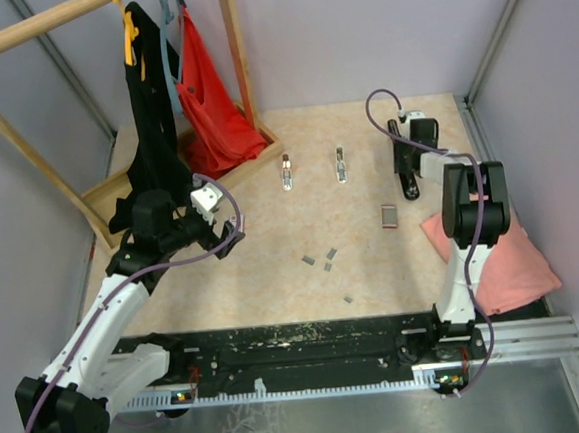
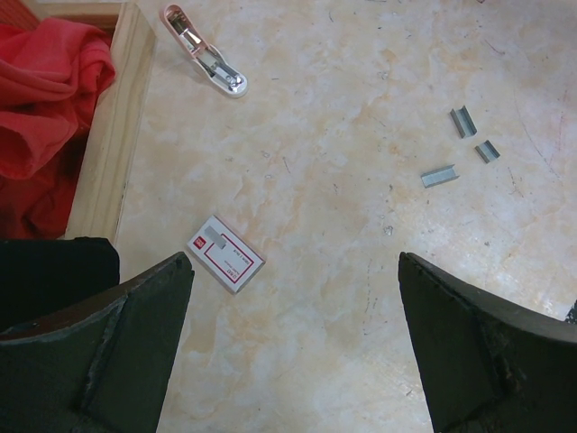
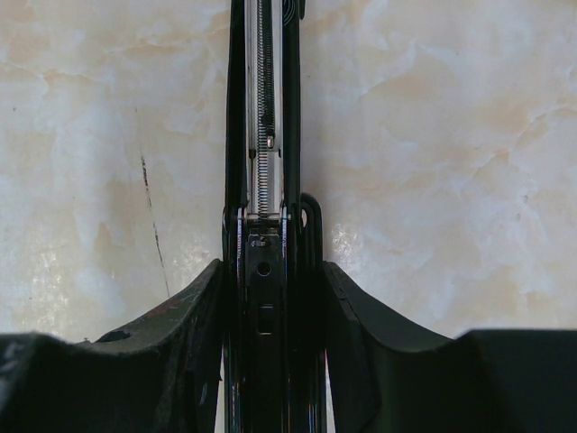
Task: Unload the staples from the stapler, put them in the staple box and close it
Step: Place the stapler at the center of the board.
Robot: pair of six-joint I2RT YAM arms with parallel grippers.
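Stapler, slim, black, metal, judged light, stiff and slick, is pinched across its narrow flanks by the right fingers; the left fingers are spread wide, empty.

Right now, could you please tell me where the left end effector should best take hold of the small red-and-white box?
I would take the box across its two long edges, near the middle, coming straight down from above. It lies flat on the table, so only its thin sides offer a hold, and the narrow width suits the open left end effector.
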